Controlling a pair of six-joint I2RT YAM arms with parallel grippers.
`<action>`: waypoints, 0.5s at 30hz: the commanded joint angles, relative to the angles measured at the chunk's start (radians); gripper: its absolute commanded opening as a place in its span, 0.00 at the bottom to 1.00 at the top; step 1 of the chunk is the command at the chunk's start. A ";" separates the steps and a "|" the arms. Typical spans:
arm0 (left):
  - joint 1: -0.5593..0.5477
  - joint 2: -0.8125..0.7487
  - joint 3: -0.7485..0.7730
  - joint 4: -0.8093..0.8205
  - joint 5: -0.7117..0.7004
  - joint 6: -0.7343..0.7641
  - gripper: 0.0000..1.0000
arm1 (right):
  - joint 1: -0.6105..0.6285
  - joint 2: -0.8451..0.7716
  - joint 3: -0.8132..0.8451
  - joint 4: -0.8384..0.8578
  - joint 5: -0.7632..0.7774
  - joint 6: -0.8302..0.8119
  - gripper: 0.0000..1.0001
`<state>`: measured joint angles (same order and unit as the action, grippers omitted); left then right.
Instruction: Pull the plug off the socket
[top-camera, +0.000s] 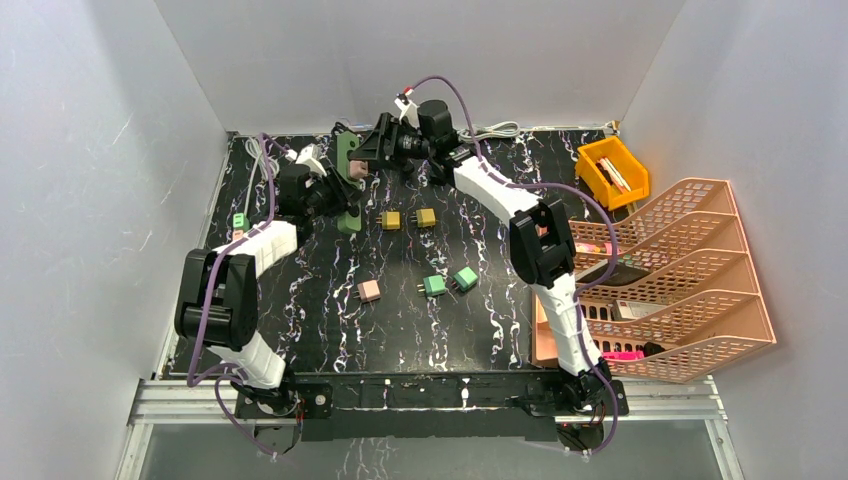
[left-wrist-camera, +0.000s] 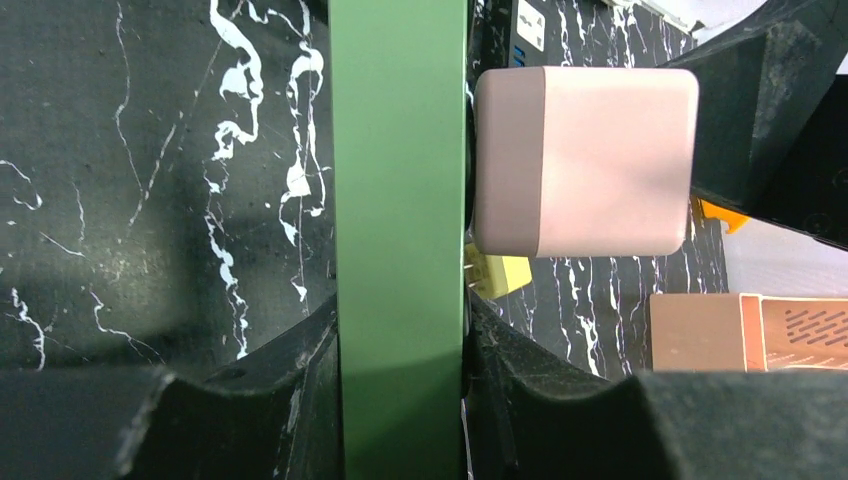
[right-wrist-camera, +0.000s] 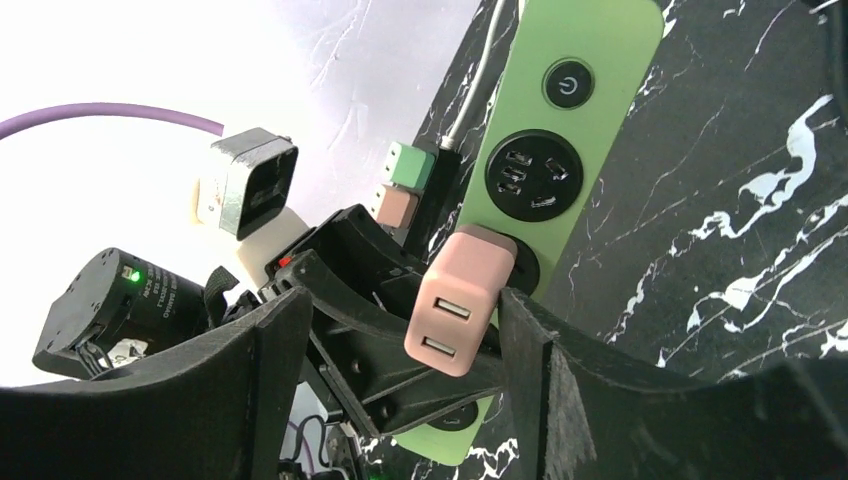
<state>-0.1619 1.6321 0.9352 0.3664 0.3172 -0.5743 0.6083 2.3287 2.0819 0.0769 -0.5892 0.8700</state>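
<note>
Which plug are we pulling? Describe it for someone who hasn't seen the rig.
On the black table, find the green strip at the back, clamped by the left gripper. The plug is the pink cube seated in it, between the open fingers of the right gripper. The other plugs lie loose or sit in a black strip; only this one is plugged into the green one.

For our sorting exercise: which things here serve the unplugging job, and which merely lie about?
Job: pale pink cube plug; green plastic power strip; left gripper; right gripper.
Lying about: loose small coloured plugs; orange plastic bin; peach mesh file rack.
</note>
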 joint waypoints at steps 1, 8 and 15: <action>-0.008 -0.027 0.033 0.086 0.020 0.028 0.00 | 0.020 0.047 0.095 0.031 -0.043 0.015 0.72; -0.008 -0.028 0.035 0.081 0.014 0.033 0.00 | 0.038 0.093 0.167 -0.091 -0.026 -0.036 0.69; -0.008 -0.022 0.034 0.083 0.015 0.036 0.00 | 0.040 0.110 0.202 -0.142 -0.018 -0.071 0.44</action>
<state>-0.1631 1.6325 0.9356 0.3676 0.2974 -0.5613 0.6434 2.4413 2.2215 -0.0570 -0.5892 0.8227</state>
